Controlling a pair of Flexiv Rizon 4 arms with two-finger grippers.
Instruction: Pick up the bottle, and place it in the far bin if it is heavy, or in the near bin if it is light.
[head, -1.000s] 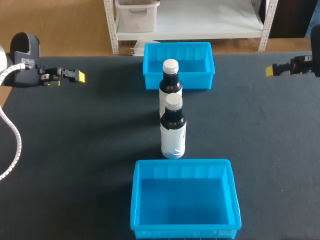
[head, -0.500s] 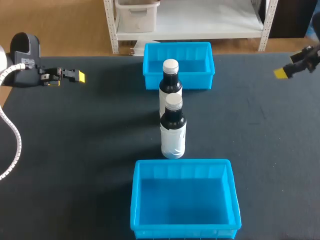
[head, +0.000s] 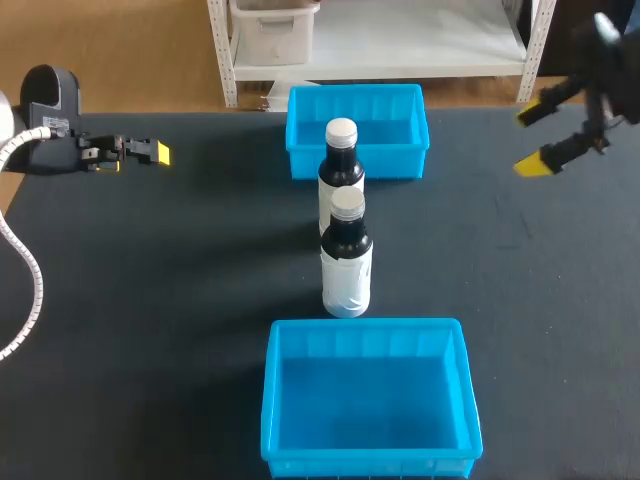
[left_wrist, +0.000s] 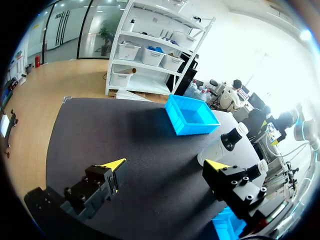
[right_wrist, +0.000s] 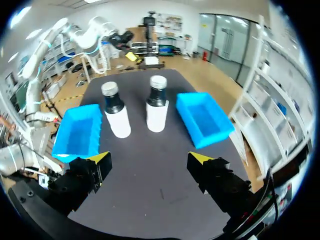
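1. From above, the far bottle and the near bottle stood in a row mid-worktop. They were between the far bin by the back edge and the near bin by the front edge. The left claw hung by the left edge. The right claw hung by the back right corner, spread wide.
2. The left claw was wide and held nothing. The far bottle stood ahead, by one finger.
3. The right claw was wide and held nothing. Both bottles stood well ahead of it.

Near bottle and far bottle, upright, white-capped, in line mid-table between blue near bin and blue far bin
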